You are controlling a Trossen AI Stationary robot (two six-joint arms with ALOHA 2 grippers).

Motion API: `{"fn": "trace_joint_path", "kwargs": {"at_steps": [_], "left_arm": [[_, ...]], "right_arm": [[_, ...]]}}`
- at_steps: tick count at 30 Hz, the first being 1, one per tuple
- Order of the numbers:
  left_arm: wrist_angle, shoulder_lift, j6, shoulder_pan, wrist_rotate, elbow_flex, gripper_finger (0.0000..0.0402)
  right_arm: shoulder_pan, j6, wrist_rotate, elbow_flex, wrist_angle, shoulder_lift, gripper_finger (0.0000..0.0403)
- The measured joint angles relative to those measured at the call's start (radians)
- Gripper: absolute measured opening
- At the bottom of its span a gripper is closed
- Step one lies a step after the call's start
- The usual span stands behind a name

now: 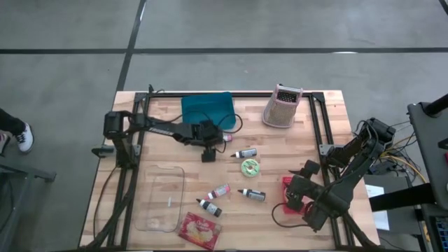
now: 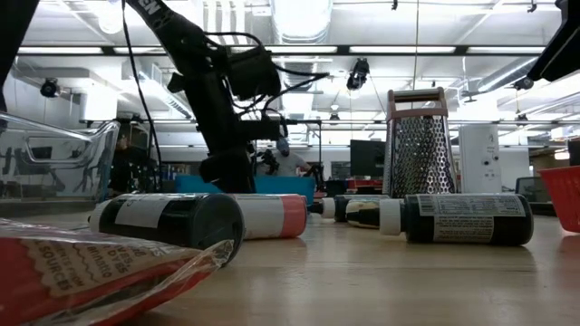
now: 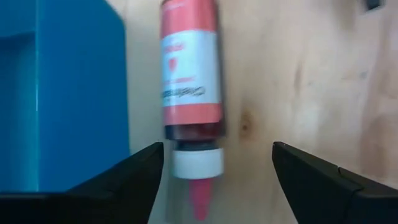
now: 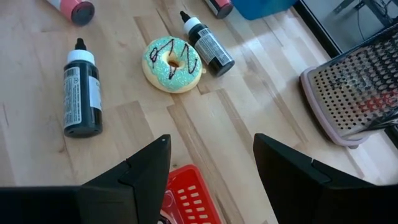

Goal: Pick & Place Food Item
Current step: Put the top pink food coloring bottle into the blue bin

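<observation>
- High view takes in the wooden table (image 1: 329, 119), where the left arm reaches out from its base to the middle, and the right arm is folded at the near right corner.
- Blue bin (image 1: 207, 109) sits at the far edge; a clear glass dish (image 1: 160, 198) lies near the front left, and a box grater (image 1: 282, 106) stands at the far right.
- Left gripper (image 1: 208, 152) hangs just beside the bin's near edge. Its wrist view shows the jaws spread wide apart, either side of a pink bottle (image 3: 189, 81) lying flat beside the blue wall, nothing held.
- Right gripper (image 1: 301, 190) waits over a red basket (image 1: 288, 187), jaws apart and empty.
- A red snack packet (image 1: 199, 231) lies at the front edge.
- Several small dark bottles (image 1: 253, 194) lie scattered about mid-table.
- Donut (image 4: 173, 64), the likeliest food item of the task, lies flat at mid-table, touching one dark bottle (image 4: 209, 45) and well apart from both grippers.
- Handling, as I judge it: the donut looks light and soft, a foam or rubber toy with teal icing, so it should give under the fingers and not slip much. Best hold is across the ring from above, fingers on opposite outer edges, with a gentle squeeze; the touching bottle may get nudged on approach.
</observation>
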Motion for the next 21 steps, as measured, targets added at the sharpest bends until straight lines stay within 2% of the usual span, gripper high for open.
{"fn": "trace_joint_path", "kwargs": {"at_steps": [12, 16, 21], "left_arm": [[0.008, 0.019, 0.000, 0.005, -0.014, 0.000, 0.0249], [0.010, 0.019, 0.003, 0.006, -0.036, 0.000, 0.0211], [0.010, 0.019, 0.002, 0.006, -0.041, 0.000, 0.0141]], "right_arm": [[0.000, 0.000, 0.000, 0.000, 0.012, 0.000, 0.0226], [0.000, 0.000, 0.000, 0.000, 0.014, 0.000, 0.0226], [-0.001, 0.000, 0.000, 0.000, 0.018, 0.000, 0.0226]]}}
